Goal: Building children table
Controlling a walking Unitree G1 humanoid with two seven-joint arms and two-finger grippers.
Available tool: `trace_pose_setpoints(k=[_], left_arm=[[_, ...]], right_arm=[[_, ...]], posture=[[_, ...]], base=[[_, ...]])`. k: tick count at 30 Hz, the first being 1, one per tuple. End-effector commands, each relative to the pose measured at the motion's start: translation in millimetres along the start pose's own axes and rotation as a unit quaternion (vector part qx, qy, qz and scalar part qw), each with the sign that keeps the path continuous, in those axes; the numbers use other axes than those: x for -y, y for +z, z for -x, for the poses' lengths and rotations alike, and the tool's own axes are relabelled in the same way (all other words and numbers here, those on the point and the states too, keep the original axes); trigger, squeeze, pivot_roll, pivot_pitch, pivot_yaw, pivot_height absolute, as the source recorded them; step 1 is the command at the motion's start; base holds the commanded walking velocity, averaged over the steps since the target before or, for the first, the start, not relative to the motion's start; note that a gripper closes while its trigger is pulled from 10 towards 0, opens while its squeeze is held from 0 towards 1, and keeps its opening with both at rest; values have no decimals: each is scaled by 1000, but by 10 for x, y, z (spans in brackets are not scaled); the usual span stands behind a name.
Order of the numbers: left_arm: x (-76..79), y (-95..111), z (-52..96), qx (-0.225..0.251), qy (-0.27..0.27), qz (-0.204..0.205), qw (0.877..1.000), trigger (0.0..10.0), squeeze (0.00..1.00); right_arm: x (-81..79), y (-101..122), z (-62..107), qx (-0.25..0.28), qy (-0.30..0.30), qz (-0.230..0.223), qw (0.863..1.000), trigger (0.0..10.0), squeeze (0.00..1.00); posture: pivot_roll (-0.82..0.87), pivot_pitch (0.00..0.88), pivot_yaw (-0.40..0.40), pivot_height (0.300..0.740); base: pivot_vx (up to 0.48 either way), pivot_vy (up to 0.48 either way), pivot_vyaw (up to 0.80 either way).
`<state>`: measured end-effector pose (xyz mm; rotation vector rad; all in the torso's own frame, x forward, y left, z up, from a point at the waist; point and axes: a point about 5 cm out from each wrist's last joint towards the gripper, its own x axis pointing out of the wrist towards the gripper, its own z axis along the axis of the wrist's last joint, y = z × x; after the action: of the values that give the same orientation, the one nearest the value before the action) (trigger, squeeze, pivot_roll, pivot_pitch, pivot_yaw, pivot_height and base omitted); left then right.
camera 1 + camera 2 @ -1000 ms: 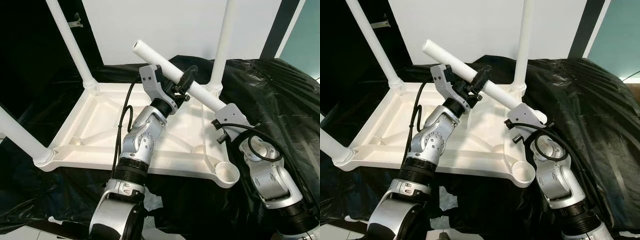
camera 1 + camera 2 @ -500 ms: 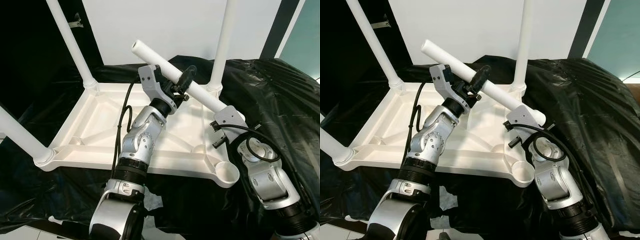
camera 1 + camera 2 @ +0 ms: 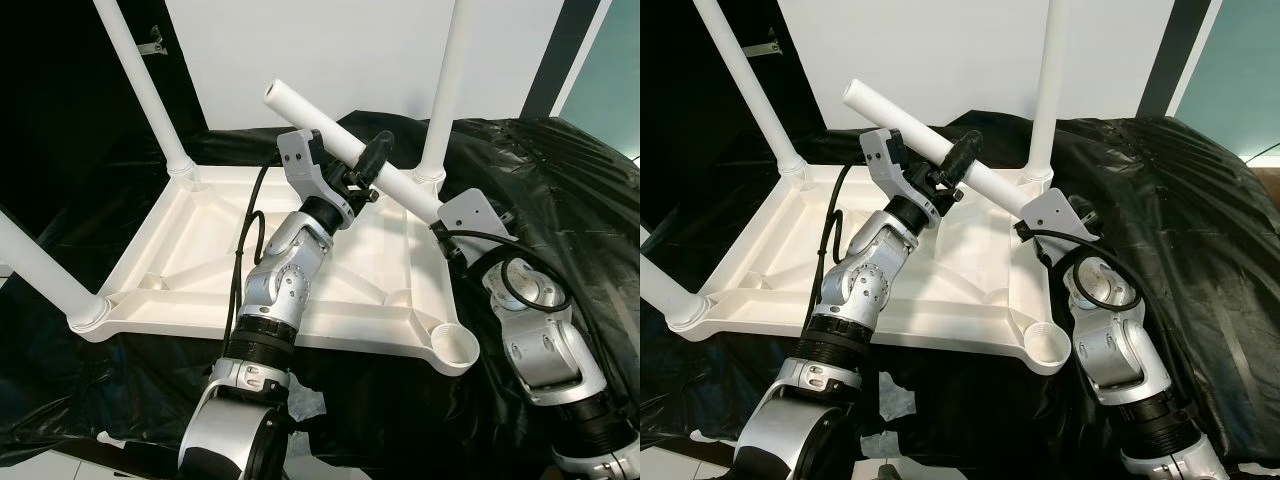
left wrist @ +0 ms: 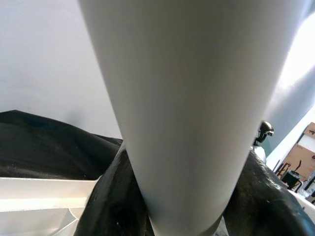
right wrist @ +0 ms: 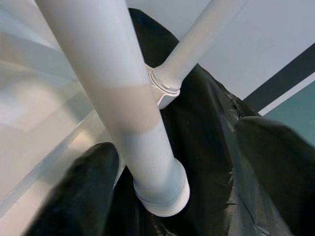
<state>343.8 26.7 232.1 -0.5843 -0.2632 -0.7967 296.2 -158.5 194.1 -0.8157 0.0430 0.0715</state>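
Observation:
A white children's table point(image 3: 190, 262) lies upside down on a black plastic sheet. Three white legs stand in its corners: back left point(image 3: 140, 85), back right point(image 3: 447, 85) and front left point(image 3: 35, 268). The front right socket point(image 3: 455, 347) is empty. A loose fourth leg point(image 3: 310, 115) slants over the table. My left gripper point(image 3: 368, 168) is shut on its middle, with black fingers point(image 4: 113, 206) on either side. My right gripper point(image 3: 438, 212) sits at the leg's lower end, above the table's right rim. That threaded end point(image 5: 162, 194) hangs over the black sheet.
Black plastic sheeting point(image 3: 560, 190) covers the surface under and around the table, bunched high on the right. A white wall panel point(image 3: 330, 50) stands behind. Pale floor point(image 3: 40, 465) is at the front left.
My right wrist has lifted, turned and shifted slightly right at the leg's lower end. The loose leg and my left arm have barely moved.

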Motion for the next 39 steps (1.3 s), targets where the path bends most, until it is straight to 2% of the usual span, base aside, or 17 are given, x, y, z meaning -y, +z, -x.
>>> trace_pose_setpoints(k=[1,3,4,5,12,14,17,18,19,27,28,29,30,36,37,38,39], left_arm=[[94,-39,-55,-3,-14,8,1000,0,0],[97,-41,-57,-4,-15,9,1000,0,0],[101,-42,-59,-4,-16,9,1000,0,0],[106,-41,-61,-4,-18,9,1000,0,0],[116,-23,-67,-3,-21,8,1000,0,0],[111,-16,-52,-1,-21,6,1000,0,0],[110,-16,-45,-1,-20,5,1000,0,0],[108,-19,-38,-1,-20,5,1000,0,0],[108,-20,-33,-1,-19,4,1000,0,0],[139,14,-36,8,-33,7,999,0,0],[157,24,-40,12,-39,12,999,7804,878],[157,24,-40,12,-39,12,999,7804,878],[174,30,-44,16,-45,21,999,10000,1000],[234,71,-70,31,-54,33,998,10000,1000],[233,81,-76,34,-51,36,997,10000,494],[233,81,-76,34,-51,36,997,10000,494],[225,93,-81,37,-47,37,998,10000,0]], right_arm=[[-26,-24,-41,0,10,-3,1000,10000,1000],[-46,-77,-87,-2,19,3,1000,10000,1000],[-75,-120,-132,-1,34,5,999,10000,47],[-102,-160,-184,-1,47,0,999,10000,0],[-148,-197,-313,9,71,-11,997,10000,0],[-148,-190,-401,21,70,-1,997,10000,0],[-149,-189,-426,25,69,5,997,10000,0],[-154,-193,-440,27,67,7,997,706,0],[-165,-204,-449,31,68,9,997,0,0],[-213,-262,-441,35,64,2,997,0,0],[-213,-269,-434,37,58,-1,998,0,0],[-213,-269,-434,37,58,-1,998,0,0],[-213,-273,-425,37,52,-4,998,0,0],[-243,-200,-355,60,11,6,998,0,0],[-256,-175,-334,65,-1,8,998,0,0],[-256,-175,-334,65,-1,8,998,0,0],[-283,-143,-293,67,-26,5,997,0,0]], posture=[[-138,0,68,740],[-138,0,71,740],[-138,0,72,740],[-136,0,72,740],[-127,0,70,740],[-109,0,66,740],[-109,0,66,740],[-102,0,64,740],[-101,0,64,740],[-109,0,66,740],[-113,0,68,740],[-113,0,68,740],[-118,0,70,740],[-128,0,77,740],[-128,0,77,740],[-128,0,77,740],[-129,0,77,740]], base=[[0,0,0],[0,0,0],[0,0,0],[0,0,0],[0,0,0],[0,0,0],[0,0,0],[0,0,0],[0,0,0],[0,0,0],[0,0,0],[0,0,0],[0,0,0],[0,0,0],[0,0,0],[0,0,0],[0,0,0]])
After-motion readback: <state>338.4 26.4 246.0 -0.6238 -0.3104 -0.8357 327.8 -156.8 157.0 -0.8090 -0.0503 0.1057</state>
